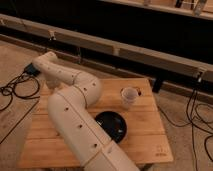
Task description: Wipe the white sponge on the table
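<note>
The light wooden table [145, 131] fills the middle of the camera view. My white arm [75, 107] rises from the bottom edge, bends over the table's left half and reaches to the far left corner [47, 60]. The gripper is hidden behind the arm's own links, so it is out of view. The white sponge is also hidden. A white cup [129, 96] stands upright at the table's far right, apart from the arm.
A black round dish [111, 125] lies mid-table beside the arm. A dark box [32, 70] and cables [15, 95] lie on the floor at left, with more cables [197, 115] at right. A long rail [125, 50] runs behind the table.
</note>
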Robot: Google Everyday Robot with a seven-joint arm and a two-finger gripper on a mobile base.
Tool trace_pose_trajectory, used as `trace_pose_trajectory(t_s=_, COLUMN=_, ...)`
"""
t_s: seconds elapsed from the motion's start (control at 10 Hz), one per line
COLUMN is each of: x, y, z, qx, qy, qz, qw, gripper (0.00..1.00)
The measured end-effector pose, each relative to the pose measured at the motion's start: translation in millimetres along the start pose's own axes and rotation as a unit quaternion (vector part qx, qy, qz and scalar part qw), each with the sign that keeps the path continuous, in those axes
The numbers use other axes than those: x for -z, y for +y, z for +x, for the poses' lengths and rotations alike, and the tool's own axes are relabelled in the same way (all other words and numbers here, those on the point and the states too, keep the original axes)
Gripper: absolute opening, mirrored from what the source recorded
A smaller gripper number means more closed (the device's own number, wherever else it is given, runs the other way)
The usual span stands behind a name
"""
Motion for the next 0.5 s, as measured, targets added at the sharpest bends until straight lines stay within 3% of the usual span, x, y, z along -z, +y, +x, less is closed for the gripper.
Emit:
trace_pose_trajectory(t_s=0.2, x=3.0, y=23.8, z=6.3, qx=0.016, qy=0.002, qz=-0.016, qw=0.9997, gripper=0.00)
trace_pose_trajectory(t_s=0.5, x=-4.2, y=48.6, z=44.2, qx=0.025, qy=0.024, qz=-0.038, qw=0.9987, gripper=0.00)
